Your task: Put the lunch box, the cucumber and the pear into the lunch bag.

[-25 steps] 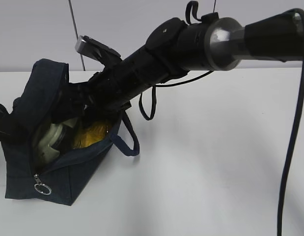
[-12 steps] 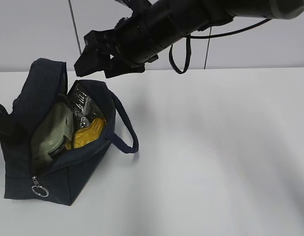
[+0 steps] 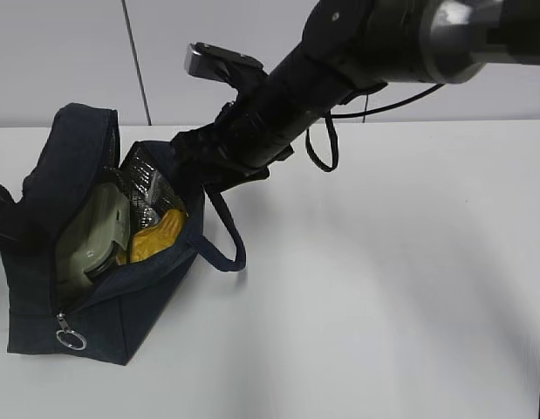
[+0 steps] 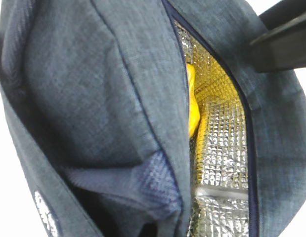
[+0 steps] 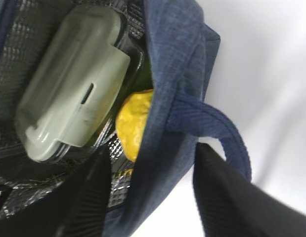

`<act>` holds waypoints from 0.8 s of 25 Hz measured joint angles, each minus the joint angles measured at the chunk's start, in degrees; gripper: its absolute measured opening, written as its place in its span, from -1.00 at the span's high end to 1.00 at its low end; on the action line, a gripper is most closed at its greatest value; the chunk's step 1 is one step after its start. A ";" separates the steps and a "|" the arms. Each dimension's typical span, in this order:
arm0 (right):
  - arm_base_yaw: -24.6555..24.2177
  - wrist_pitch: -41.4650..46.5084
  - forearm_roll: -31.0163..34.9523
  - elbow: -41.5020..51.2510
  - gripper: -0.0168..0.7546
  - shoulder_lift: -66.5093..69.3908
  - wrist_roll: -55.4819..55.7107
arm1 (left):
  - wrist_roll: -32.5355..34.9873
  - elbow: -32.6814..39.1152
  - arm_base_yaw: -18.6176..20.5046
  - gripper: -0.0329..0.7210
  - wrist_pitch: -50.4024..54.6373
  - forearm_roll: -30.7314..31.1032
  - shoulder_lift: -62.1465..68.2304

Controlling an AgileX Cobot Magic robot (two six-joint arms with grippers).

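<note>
Inside the open bag on the table, the box lies tilted beside the pear, cucumber unseen, while the right gripper straddles its right-hand wall, jaws apart, and the left, hidden, is closed.

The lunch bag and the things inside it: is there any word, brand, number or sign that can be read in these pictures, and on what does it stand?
No text can be read in any view.
Lunch bag: a small pale patch shows at the lower left of the left wrist view, perhaps a label, but it is too blurred to read.
Lunch box: the green lid is plain, with only a slot, no print.
Pear: no sticker visible.
</note>
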 joint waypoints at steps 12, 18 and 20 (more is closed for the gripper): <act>-0.33 -3.06 -3.64 2.01 0.93 -0.20 4.81 | 0.00 -0.32 0.00 0.91 -0.17 -0.39 1.91; -2.80 -8.93 -3.91 13.94 0.94 -8.63 4.66 | 0.00 -5.57 0.00 0.91 0.38 -1.27 6.52; -3.53 -9.96 -4.03 16.44 0.94 -11.30 3.55 | 0.00 -8.25 -0.68 0.91 0.75 -1.69 8.90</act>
